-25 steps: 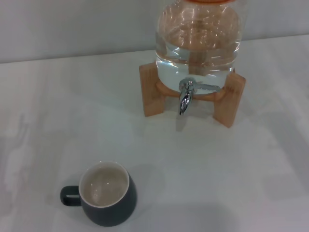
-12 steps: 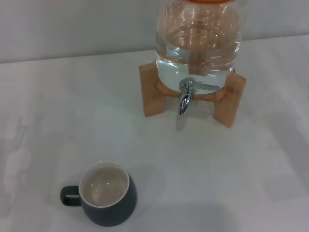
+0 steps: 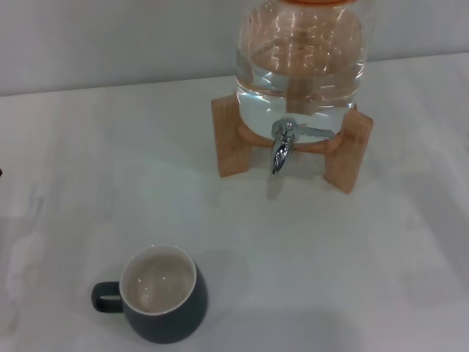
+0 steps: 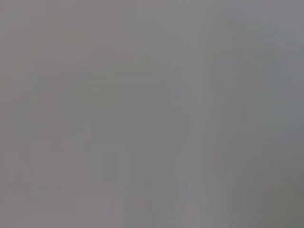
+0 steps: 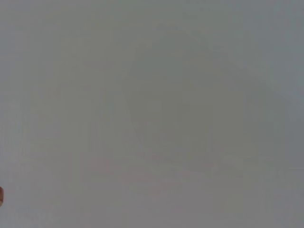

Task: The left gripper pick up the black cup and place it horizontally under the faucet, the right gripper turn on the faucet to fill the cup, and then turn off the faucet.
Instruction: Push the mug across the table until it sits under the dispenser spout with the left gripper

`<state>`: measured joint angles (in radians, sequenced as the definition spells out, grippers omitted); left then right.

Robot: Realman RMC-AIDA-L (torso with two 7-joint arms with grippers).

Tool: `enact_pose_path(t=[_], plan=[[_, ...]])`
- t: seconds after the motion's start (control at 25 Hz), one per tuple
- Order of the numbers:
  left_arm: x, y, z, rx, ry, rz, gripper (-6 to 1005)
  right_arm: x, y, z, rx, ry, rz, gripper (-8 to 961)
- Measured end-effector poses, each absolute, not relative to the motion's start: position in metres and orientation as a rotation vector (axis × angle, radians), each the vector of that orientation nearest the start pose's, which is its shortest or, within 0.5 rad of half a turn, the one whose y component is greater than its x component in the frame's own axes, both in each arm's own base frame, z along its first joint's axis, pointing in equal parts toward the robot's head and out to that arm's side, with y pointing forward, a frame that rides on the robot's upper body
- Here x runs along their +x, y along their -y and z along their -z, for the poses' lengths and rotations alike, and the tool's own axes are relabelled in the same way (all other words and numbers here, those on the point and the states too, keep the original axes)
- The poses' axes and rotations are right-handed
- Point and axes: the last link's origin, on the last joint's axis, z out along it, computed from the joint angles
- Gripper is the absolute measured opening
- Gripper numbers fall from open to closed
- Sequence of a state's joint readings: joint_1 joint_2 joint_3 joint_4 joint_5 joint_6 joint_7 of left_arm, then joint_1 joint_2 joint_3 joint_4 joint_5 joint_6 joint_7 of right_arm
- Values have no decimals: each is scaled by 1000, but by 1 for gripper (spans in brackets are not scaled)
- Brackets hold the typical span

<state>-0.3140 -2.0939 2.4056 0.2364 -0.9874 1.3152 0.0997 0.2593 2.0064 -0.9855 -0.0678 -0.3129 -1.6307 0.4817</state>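
Head view: a white table (image 3: 330, 257) seen from above, w/ a pale wall behind it.

The cup (image 3: 161, 295) stands upright near the front edge, at about 7 o'clock from the table's centre. It is squat and dark grey, cream-white inside, and looks empty. Its small loop handle (image 3: 105, 297) points to 9 o'clock.

At about 1 o'clock from centre stands a clear jar (image 3: 300, 55) w/ water in it, resting on a wooden stand (image 3: 229, 139). An orange band shows at the jar's top edge.

The faucet (image 3: 282, 147) is a small chrome spigot on the jar's front, spout aimed down at the bare table. Its lever (image 3: 314, 133) lies out toward 3 o'clock. No water can be seen running from the spout.

Cup and faucet are well apart: the cup sits toward 7 o'clock from the spout, not under it.

A tiny dark sliver shows at the 9 o'clock edge of the head view; can't tell what it is.

Neither gripper appears in any view, so can't tell if the left or right fingers are apart or together. Both wrist views show only flat grey, apart from a small reddish speck at one edge of the right wrist view.
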Motion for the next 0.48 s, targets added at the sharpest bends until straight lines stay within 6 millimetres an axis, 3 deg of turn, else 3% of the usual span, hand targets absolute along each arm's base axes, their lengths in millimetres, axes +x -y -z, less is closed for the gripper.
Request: enact_pose_path(t=[0.48], plan=[[-341, -256, 34, -1584, 429, 589, 882, 371, -255, -90, -1300, -411, -976, 868]])
